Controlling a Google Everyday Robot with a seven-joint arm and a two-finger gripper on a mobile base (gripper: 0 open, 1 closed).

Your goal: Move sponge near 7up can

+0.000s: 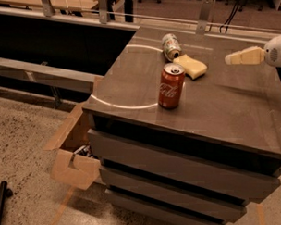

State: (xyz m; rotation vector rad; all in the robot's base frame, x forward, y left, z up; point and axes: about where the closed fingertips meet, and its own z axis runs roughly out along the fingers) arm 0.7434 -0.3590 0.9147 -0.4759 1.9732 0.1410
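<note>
The pale yellow sponge lies flat on the dark tabletop, just right of the 7up can. The can lies on its side with its silver end toward me, and the sponge almost touches it. My gripper hovers above the table to the right of the sponge, about a sponge's length away from it. It is open and holds nothing.
A red Coca-Cola can stands upright in front of the sponge. The table is a drawer cabinet with its front edge near me. An open cardboard box sits on the floor at its left. A metal rail runs behind.
</note>
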